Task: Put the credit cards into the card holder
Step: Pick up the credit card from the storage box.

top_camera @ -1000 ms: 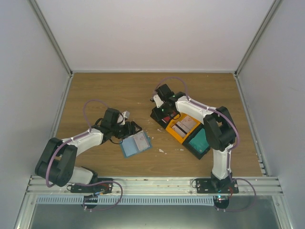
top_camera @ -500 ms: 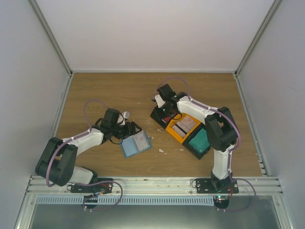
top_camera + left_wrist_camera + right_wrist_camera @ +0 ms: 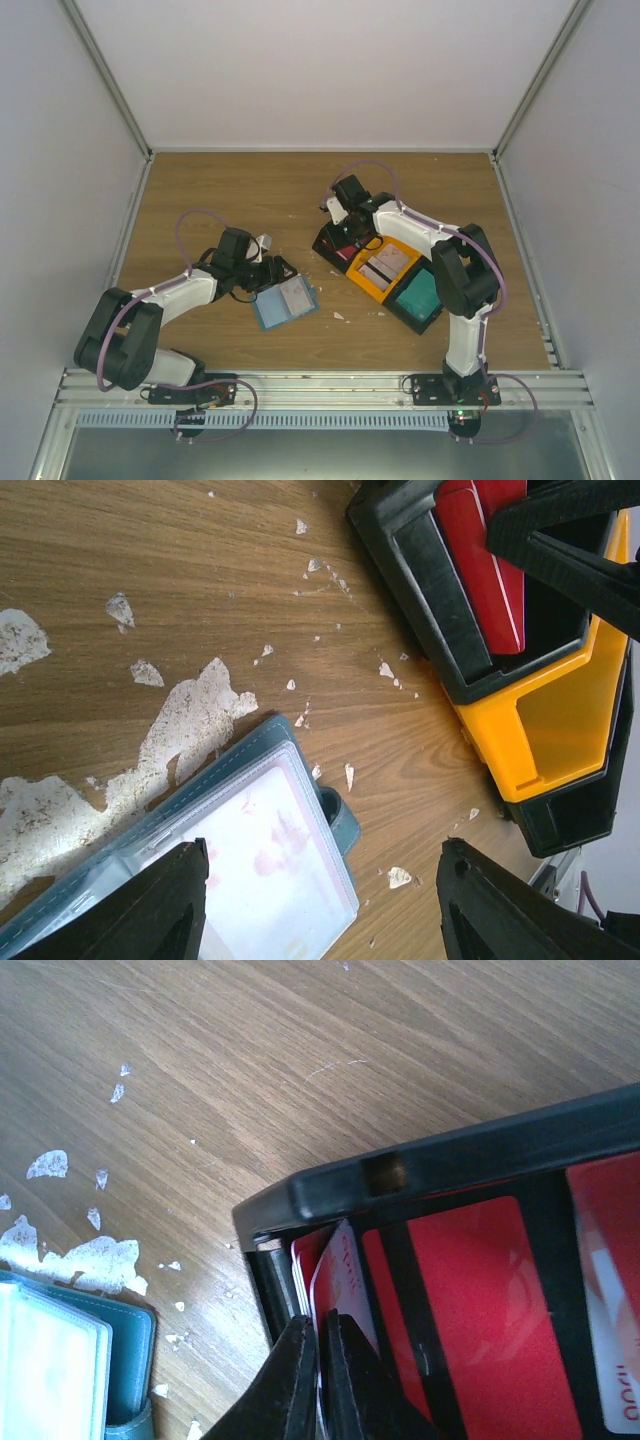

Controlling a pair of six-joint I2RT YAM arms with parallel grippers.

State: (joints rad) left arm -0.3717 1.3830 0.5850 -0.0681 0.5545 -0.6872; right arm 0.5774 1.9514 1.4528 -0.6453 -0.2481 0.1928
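Several thin red plastic credit cards (image 3: 450,1290) lie in a black plastic bin (image 3: 450,1160), with one stood on edge and pinched by the right gripper (image 3: 318,1328).
Its jaws are closed on that card at the bin's corner, seemingly to lift it out; the neighbouring yellow plastic bin (image 3: 500,760) holds a few paler ones. Well apart on the wooden table (image 3: 200,190), the flat teal-blue folding card holder (image 3: 285,302) lies open, pockets up. The left gripper (image 3: 325,900) is spread wide just above it, probably to steady it.
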